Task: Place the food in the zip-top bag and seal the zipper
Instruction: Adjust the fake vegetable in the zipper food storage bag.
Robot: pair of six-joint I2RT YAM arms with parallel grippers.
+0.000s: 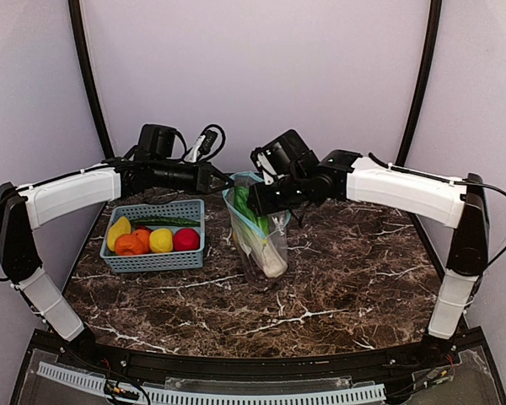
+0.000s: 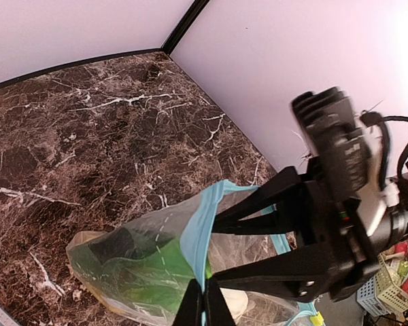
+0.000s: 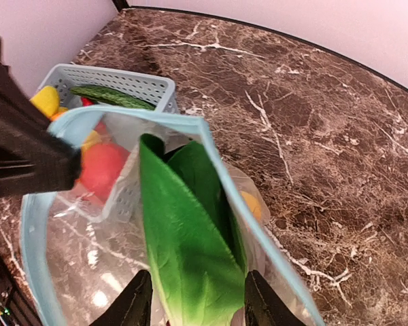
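The clear zip-top bag (image 1: 258,240) stands upright on the marble table, mouth up. My left gripper (image 2: 204,302) is shut on the teal-blue zipper (image 2: 198,227) at the mouth's left edge and holds it up. My right gripper (image 3: 194,299) hangs over the open mouth, its fingers spread on either side of the green cabbage (image 3: 183,231) leaves. The cabbage stands inside the bag, white stem (image 1: 273,264) down at the bottom. A yellow-orange piece (image 3: 252,204) also lies in the bag. More food sits in the basket: cucumber (image 1: 164,222), red piece (image 1: 185,240), yellow pieces (image 1: 161,240) and an orange one (image 1: 131,244).
A teal lattice basket (image 1: 154,207) sits left of the bag, close beside it. Both arms reach in from the sides and meet above the bag. Purple walls ring the table at the back and sides.
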